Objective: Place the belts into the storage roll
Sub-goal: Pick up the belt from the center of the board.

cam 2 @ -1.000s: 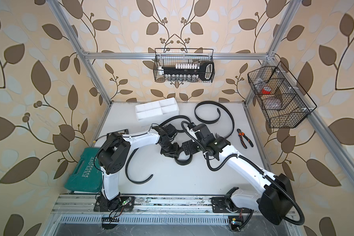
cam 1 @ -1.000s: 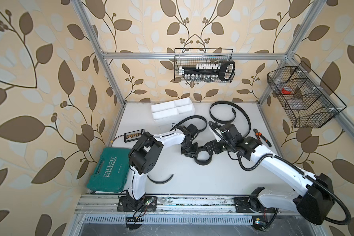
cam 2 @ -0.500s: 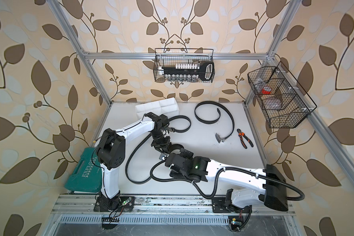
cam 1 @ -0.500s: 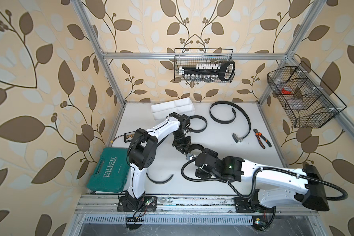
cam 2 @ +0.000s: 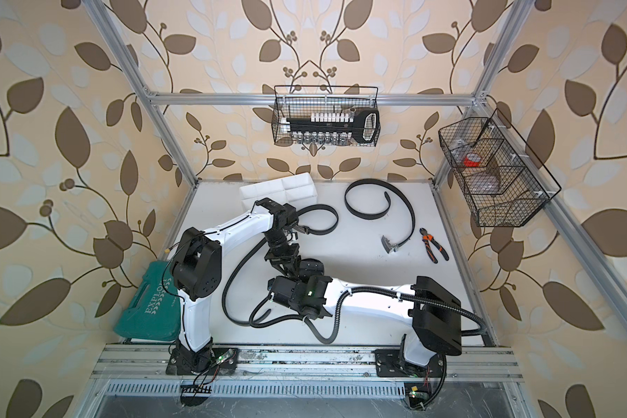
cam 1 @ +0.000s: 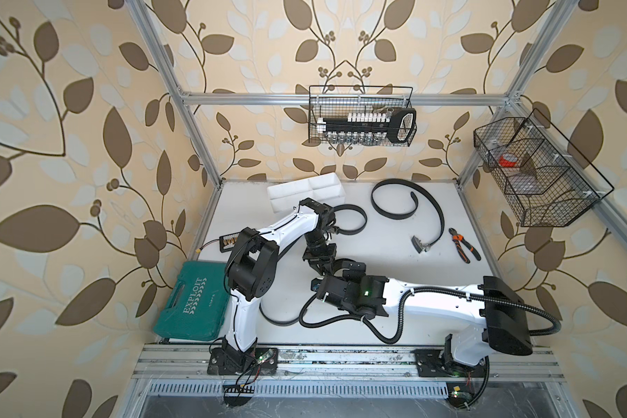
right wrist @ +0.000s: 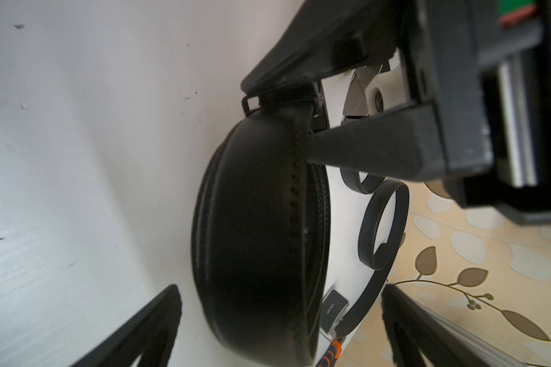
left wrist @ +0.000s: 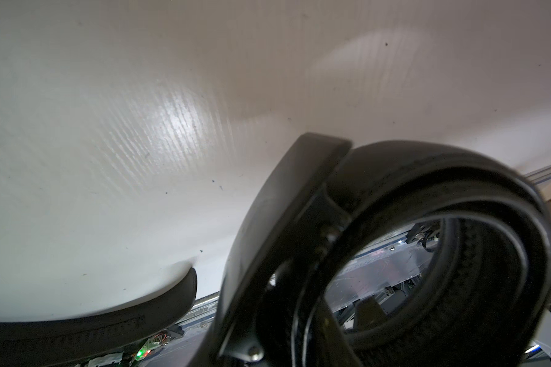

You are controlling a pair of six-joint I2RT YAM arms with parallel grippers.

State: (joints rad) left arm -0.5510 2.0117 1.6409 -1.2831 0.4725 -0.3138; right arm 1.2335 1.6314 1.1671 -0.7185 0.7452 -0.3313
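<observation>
A black belt rolled into a tight coil (right wrist: 261, 222) hangs just above the table, and my left gripper (left wrist: 303, 254) is shut on its wall. In both top views that gripper (cam 1: 323, 267) points toward the front rail, mid-table. My right gripper (right wrist: 277, 317) is open, its fingertips (right wrist: 147, 330) standing wide on either side of the coil without touching it. A second belt (cam 1: 406, 202) lies loose at the back right, buckle (cam 1: 417, 242) toward the middle. Another belt (cam 1: 355, 217) loops behind my left wrist. The white storage roll (cam 1: 304, 191) sits at the back, partly hidden by my left arm.
Orange-handled pliers (cam 1: 464, 244) lie at the right edge. A green tool case (cam 1: 192, 307) sits front left, a small bit holder (cam 1: 228, 240) beside it. Wire baskets hang on the back wall (cam 1: 362, 119) and the right wall (cam 1: 536, 173). A black strap (cam 1: 279, 318) arcs under my left arm.
My right arm has folded down low along the front and now reaches the coil from there. My left wrist turned and lifted the coil.
</observation>
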